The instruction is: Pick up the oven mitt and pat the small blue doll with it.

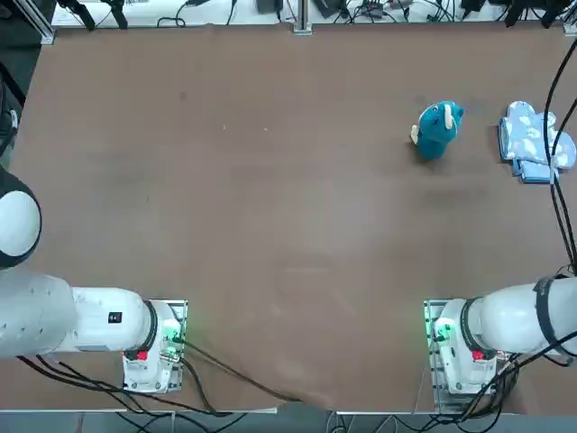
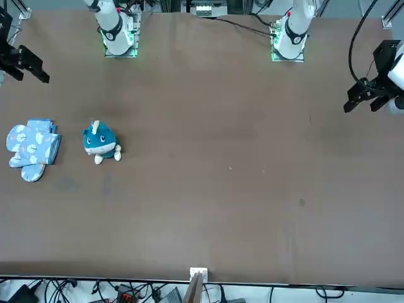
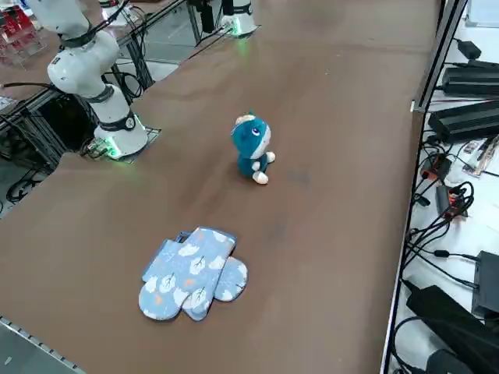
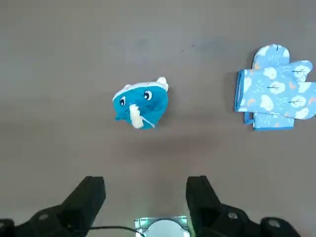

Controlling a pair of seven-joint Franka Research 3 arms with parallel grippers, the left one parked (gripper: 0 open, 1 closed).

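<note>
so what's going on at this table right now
Nothing is being handled yet. The robot's right gripper hangs open and empty above the table. Beneath it, the small blue doll sits by itself, and off to the robot's right of it lie two light-blue oven mitts with white cloud patches, one partly on top of the other. The doll and the mitts aren't touching, so the patting hasn't begun.
</note>
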